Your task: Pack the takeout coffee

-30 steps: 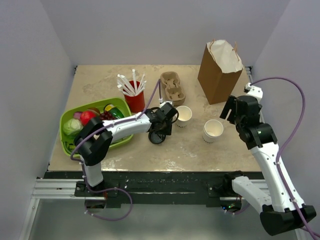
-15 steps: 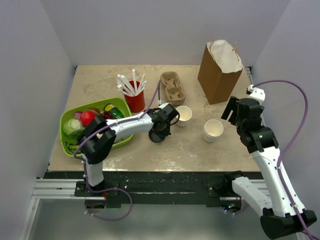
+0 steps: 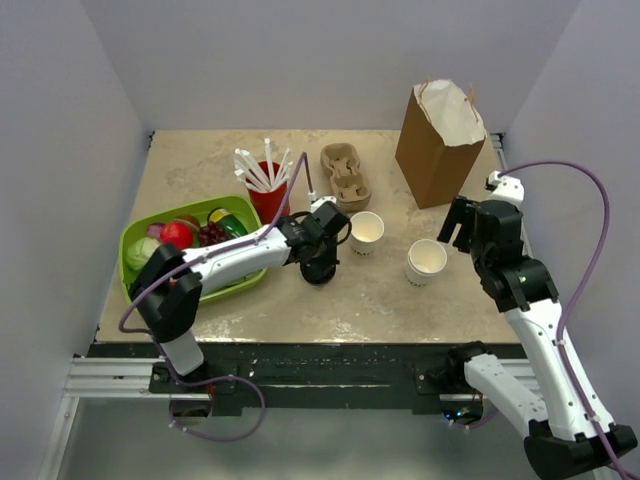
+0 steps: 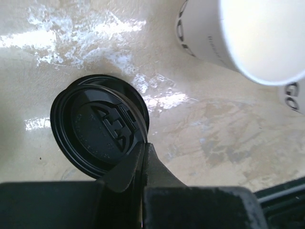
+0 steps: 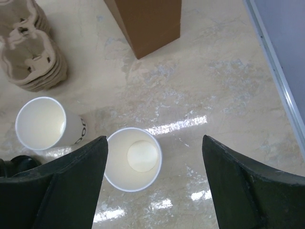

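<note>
No cup with a lid on it shows in any view. My left gripper [image 3: 321, 252] is shut on the rim of a loose black sip lid, raised off another lid on the table; the left wrist view shows the lid [image 4: 97, 126] with my closed fingers [image 4: 144, 152] pinching its near edge. Two lidless white paper cups stand nearby: one [image 3: 367, 231] just right of the lid, one [image 3: 427, 261] further right. My right gripper [image 3: 462, 226] is open and empty, hovering above and right of the second cup [image 5: 133, 160], which sits between its fingers in the right wrist view.
A brown paper bag [image 3: 440, 140] stands open at the back right. Stacked cardboard cup carriers [image 3: 345, 172] lie behind the cups. A red cup of straws [image 3: 268, 192] and a green basket [image 3: 236, 206] of toy produce sit on the left.
My left arm's elbow has swung down and left while the gripper has closed on the lid, which shifted slightly. My right gripper has drifted a little.
</note>
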`<state>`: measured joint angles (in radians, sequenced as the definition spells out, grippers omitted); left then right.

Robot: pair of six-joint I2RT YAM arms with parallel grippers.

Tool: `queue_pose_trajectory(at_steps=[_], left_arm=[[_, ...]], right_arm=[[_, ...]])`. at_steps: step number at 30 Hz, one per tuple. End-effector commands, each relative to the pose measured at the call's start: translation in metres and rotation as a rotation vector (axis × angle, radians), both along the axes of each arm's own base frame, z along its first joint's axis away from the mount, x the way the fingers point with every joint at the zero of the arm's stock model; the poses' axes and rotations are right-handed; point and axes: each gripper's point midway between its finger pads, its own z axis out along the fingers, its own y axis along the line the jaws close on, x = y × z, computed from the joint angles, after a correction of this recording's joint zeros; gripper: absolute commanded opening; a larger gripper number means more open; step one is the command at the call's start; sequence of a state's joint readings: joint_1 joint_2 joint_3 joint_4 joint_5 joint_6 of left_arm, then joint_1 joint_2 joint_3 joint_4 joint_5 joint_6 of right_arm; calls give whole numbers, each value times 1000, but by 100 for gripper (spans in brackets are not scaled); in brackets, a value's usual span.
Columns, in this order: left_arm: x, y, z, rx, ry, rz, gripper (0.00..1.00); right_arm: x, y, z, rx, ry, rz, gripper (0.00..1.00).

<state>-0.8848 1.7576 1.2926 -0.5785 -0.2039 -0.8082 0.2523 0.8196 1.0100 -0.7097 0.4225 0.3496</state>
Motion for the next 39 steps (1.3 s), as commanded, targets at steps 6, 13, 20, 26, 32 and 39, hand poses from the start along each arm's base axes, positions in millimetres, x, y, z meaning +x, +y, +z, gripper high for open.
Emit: queue_pose_trajectory(at_steps=[6, 13, 20, 26, 32, 39], left_arm=[[-1, 2, 70, -175, -142, -51, 0], [-18, -27, 128, -379, -353, -445, 0], [-85, -42, 200, -656, -444, -843, 0], [-116, -19, 182, -600, -408, -986, 0], [-148, 8, 171, -594, -336, -1041, 0], [-155, 23, 211, -605, -486, -1050, 0]], right_arm=[[5, 40, 24, 60, -110, 248, 82], [-7, 116, 38, 130, -160, 701, 82], [-69, 190, 82, 53, -519, 1391, 80], [-115, 205, 81, -151, -722, 1808, 73], [-123, 205, 71, -540, -907, 2070, 74], [-132, 242, 39, -410, -740, 2368, 72]])
